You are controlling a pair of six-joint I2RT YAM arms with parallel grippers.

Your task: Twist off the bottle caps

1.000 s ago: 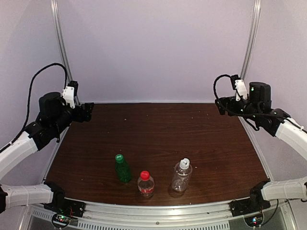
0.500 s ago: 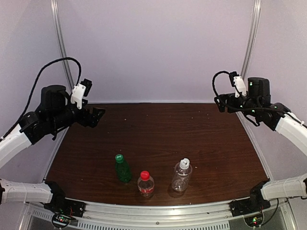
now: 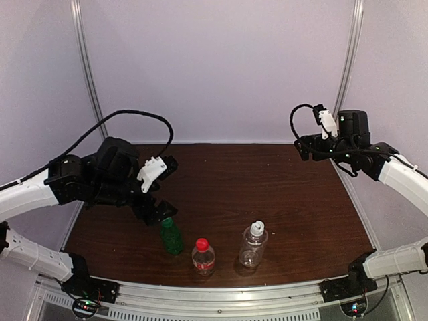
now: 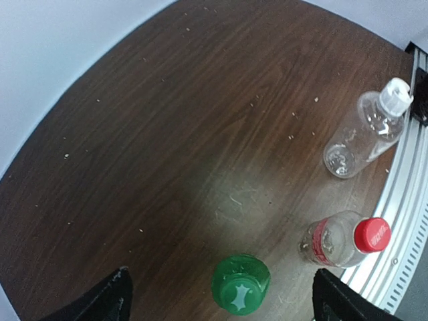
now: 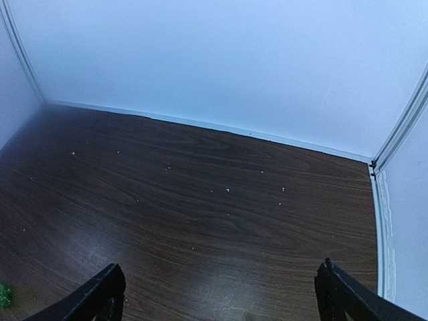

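Note:
Three bottles stand near the front edge of the table. The slim green bottle (image 3: 171, 235) has a green cap (image 4: 241, 292). The short clear bottle with a red label (image 3: 203, 257) has a red cap (image 4: 372, 234). The larger clear ribbed bottle (image 3: 253, 246) has a white-grey cap (image 4: 396, 97). My left gripper (image 3: 156, 214) is open and empty, hovering just above and left of the green bottle; in the left wrist view the green cap sits between the wide-apart fingertips (image 4: 107, 301). My right gripper (image 3: 302, 147) is open and empty, high at the back right, far from the bottles.
The dark wooden table (image 3: 227, 194) is flecked with small crumbs. A metal rail (image 3: 221, 294) runs along the front edge, close to the bottles. Pale walls (image 5: 214, 60) enclose the back and sides.
My left arm has swung from the back left forward and down to just above the green bottle. My right gripper has shifted slightly left. The bottles have not moved.

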